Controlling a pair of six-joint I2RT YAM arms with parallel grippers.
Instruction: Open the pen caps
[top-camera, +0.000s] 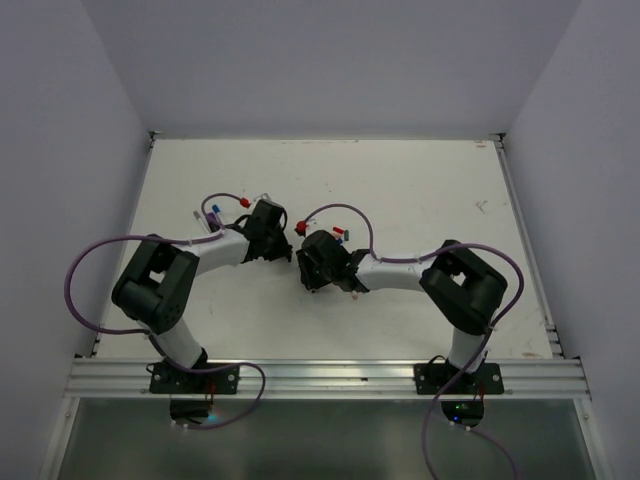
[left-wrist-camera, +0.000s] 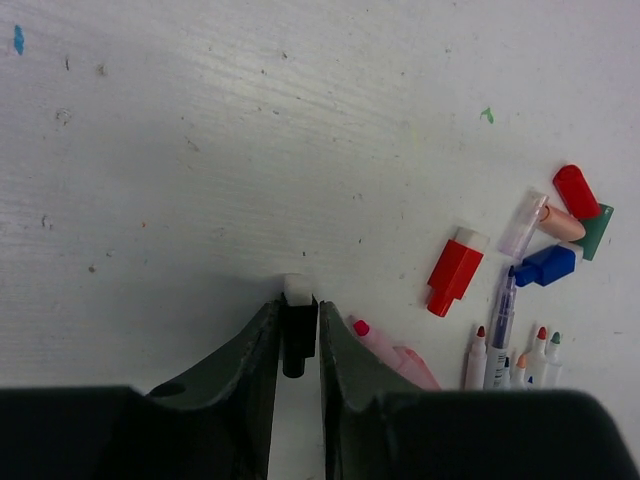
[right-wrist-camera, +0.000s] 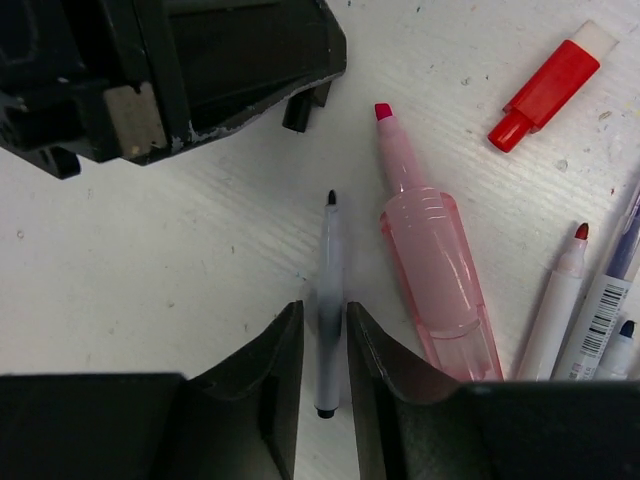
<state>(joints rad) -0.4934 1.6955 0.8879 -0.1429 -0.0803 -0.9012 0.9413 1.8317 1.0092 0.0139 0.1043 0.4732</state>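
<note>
With the black cap (left-wrist-camera: 298, 340) between its fingers at the bottom middle, the left gripper (left-wrist-camera: 298, 312) is nearly closed (this cap looks tiny, light and slippery, so pinch its sides). Beside it, the right gripper (right-wrist-camera: 324, 312) stands slightly open around the thin pen (right-wrist-camera: 330, 250).

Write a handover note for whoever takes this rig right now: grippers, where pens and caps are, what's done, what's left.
Left gripper: jaws close around the black cap, off its pen; gripped or loose, cannot tell.
Right gripper: jaws either side of the black-tipped pen, tip bare; same doubt.
Done: red cap and blue cap lie loose; pink highlighter and red-tipped slim pen are uncapped.
Left: set both pieces down, then check the small items beyond the left gripper in the top view, too small to judge.
</note>
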